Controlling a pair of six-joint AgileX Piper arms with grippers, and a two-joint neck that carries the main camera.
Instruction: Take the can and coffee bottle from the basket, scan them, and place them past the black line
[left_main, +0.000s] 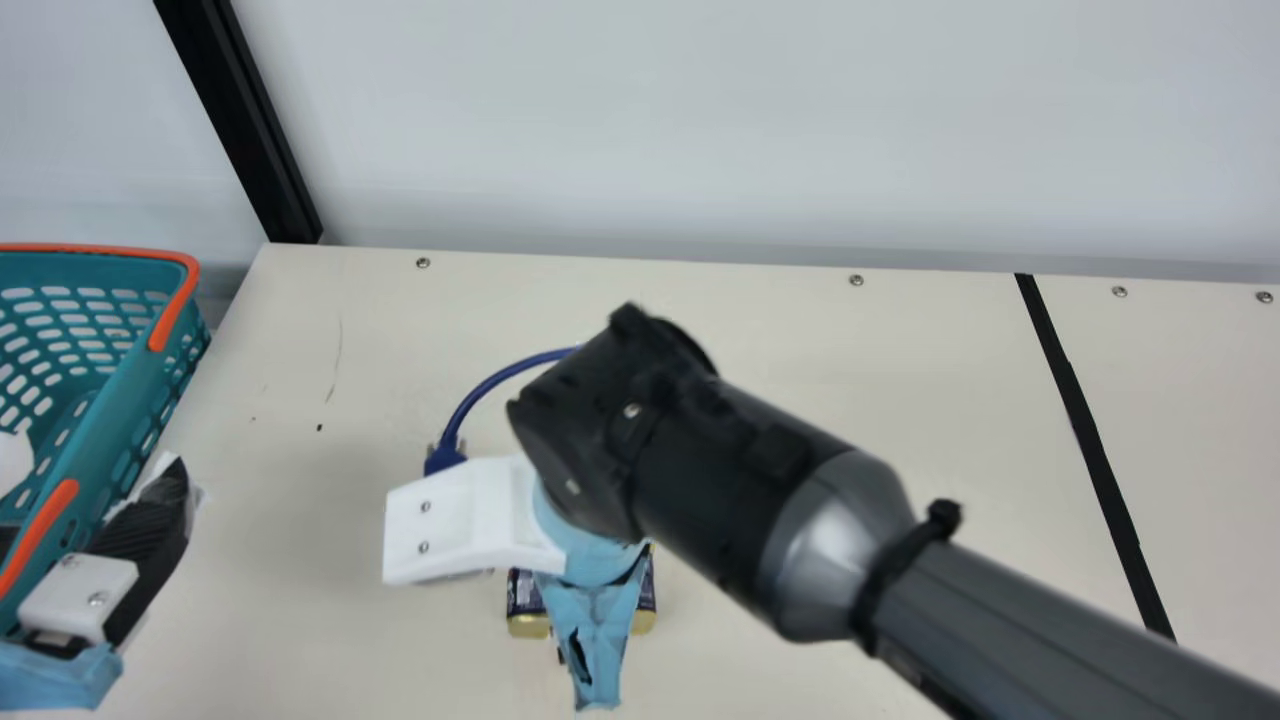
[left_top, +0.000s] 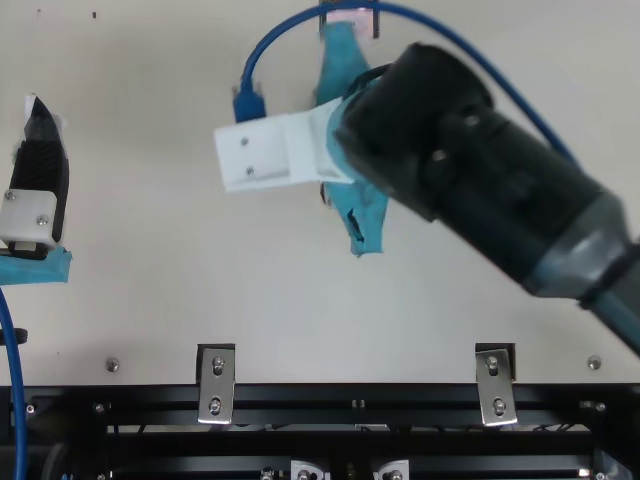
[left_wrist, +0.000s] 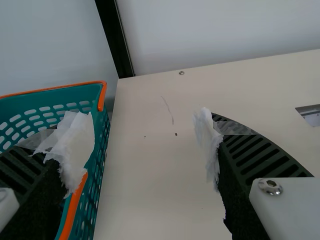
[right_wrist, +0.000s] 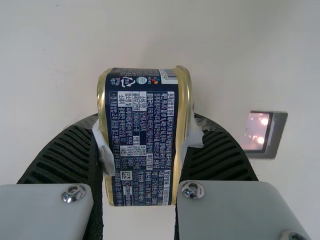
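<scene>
My right gripper (left_main: 592, 600) is over the middle of the table in the main view, its fingertips hidden beneath its blue-taped body. The can (left_main: 528, 606) shows at both sides of that body. In the right wrist view, my right gripper (right_wrist: 144, 145) is shut on the can (right_wrist: 142, 137), one finger at each gold end, with the dark blue printed label towards the camera. My left gripper (left_main: 97, 465) stands open at the basket (left_main: 110, 430). In the left wrist view, my left gripper (left_wrist: 142, 130) has one finger over the basket (left_wrist: 100, 135) and the other outside it.
A scanner window (right_wrist: 255, 131) with a pink glow lies beside the can in the right wrist view. A blue cable (left_main: 490, 385) arches from the right gripper. The black line (left_main: 1090, 450) crosses the table at the right, and a wall stands behind.
</scene>
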